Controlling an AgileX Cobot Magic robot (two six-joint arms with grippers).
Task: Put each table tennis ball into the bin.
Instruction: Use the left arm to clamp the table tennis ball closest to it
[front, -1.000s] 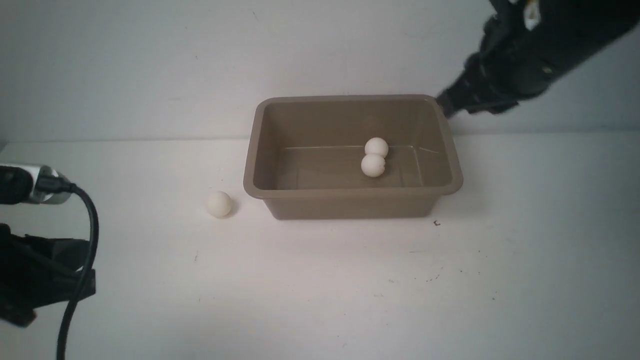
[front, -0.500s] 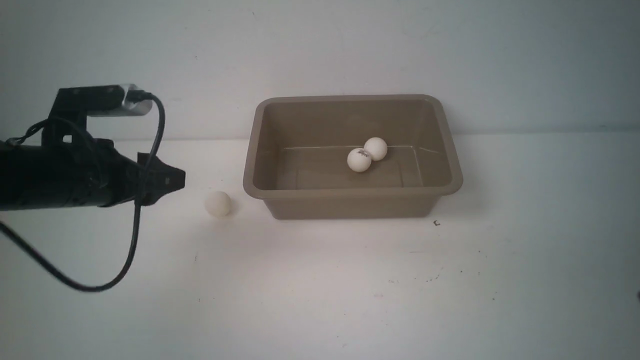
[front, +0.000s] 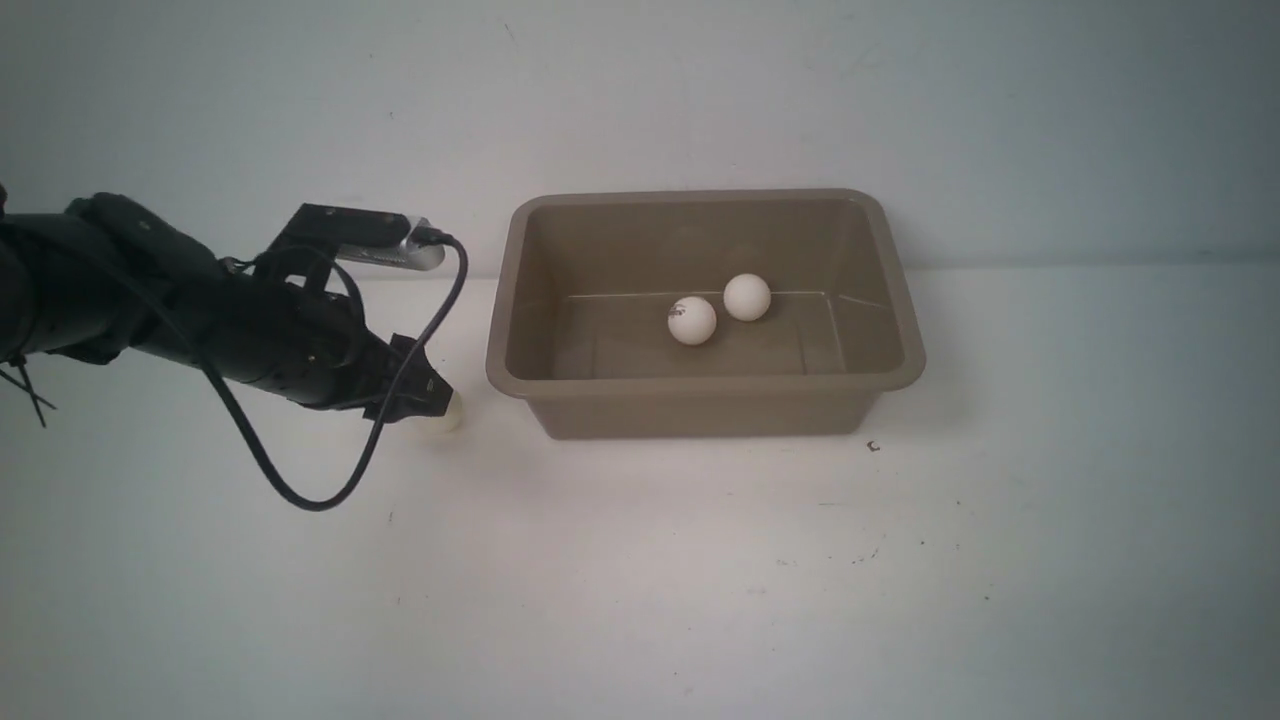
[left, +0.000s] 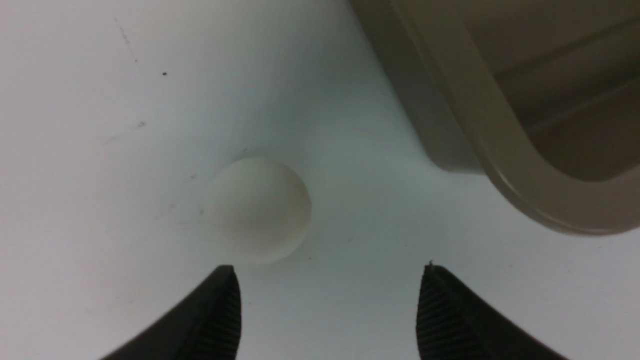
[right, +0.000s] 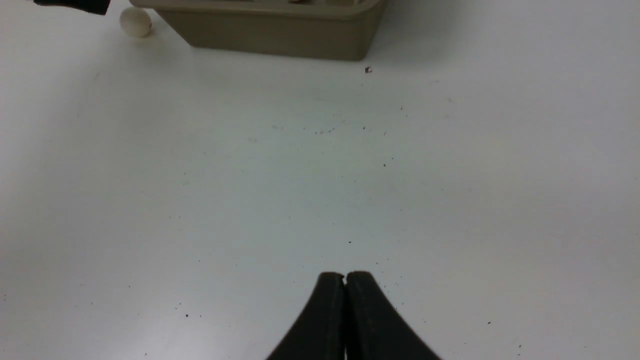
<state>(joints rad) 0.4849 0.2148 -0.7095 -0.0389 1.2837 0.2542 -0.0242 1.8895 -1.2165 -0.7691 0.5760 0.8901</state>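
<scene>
- Three off-white table tennis balls (front: 691, 320) (front: 747, 297) (front: 447, 420).
- One taupe bin (front: 700, 412).
- Two black grippers: one left gripper (left: 327, 274), one right gripper (right: 345, 280).
- One white table (front: 640, 600).

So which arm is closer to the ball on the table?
Left. The left arm has its open jaws right at the ball, not yet around it. The right arm is far off, jaws shut.
</scene>
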